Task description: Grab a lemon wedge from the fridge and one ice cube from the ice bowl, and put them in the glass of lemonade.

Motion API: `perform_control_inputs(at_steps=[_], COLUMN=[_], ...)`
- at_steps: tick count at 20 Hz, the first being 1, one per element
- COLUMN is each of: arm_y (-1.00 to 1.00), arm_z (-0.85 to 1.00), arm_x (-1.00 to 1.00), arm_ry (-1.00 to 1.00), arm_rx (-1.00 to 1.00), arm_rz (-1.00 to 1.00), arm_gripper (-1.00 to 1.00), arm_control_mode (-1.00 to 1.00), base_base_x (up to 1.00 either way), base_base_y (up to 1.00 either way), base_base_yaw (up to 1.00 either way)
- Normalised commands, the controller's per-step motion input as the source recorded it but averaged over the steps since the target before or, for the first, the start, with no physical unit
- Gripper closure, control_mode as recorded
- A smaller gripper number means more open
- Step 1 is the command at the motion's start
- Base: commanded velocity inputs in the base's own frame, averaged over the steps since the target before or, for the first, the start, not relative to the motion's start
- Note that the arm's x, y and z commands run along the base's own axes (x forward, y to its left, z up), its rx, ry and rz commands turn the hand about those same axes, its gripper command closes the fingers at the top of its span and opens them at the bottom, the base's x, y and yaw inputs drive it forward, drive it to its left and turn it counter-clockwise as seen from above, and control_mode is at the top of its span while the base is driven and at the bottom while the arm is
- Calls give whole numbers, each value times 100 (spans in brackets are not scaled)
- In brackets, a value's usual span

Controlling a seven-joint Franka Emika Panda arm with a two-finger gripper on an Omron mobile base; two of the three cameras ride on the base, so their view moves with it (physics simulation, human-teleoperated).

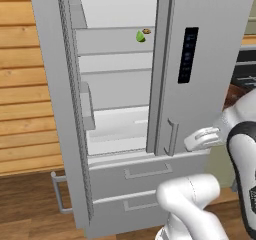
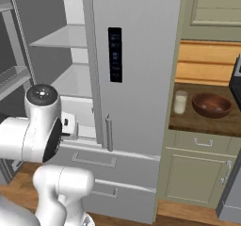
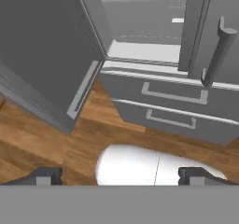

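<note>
Looking into the fridge with its left door swung wide, I can see the lemon wedge sitting on an upper shelf near the edge of the closed right door, with a small brownish thing just beside it that I can't identify. My gripper is spread about as wide as it goes and holds nothing; through the hand view the two finger tips stand far apart and point down at the wooden floor and the lower drawers, so the hand is low, well below that shelf. On the counter to the right of the fridge the glass of lemonade stands just beside the ice bowl, apart from it as far as I can tell; whether ice lies in the bowl is too small to make out. I judge the wedge to be very light and a little soft, probably slick on its cut faces, and much smaller than my hand, so it could skid or pop out if I squeeze it on the curved rind. I'd aim to close the pads across its two flat faces, coming in level over the shelf front with the jaws narrowed first so I don't knock its neighbour. Raising the arm past the open door without clipping the shelf edge looks like the tricky part.
</note>
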Motion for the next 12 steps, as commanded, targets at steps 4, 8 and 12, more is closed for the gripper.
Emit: perform_control_inputs(at_steps=[4, 8, 12], arm_y=[-95, -29, -7], arm_z=[-70, -11, -26], arm_x=[50, 89, 100], arm_ry=[8, 2, 1], arm_rx=[-19, 0, -1], arm_rz=[-38, -14, -13], arm_gripper=[-100, -100, -100], arm_control_mode=[-100, -100, -100], base_base_x=[0, 0, 0], base_base_y=[0, 0, 0], base_base_yaw=[0, 0, 0])
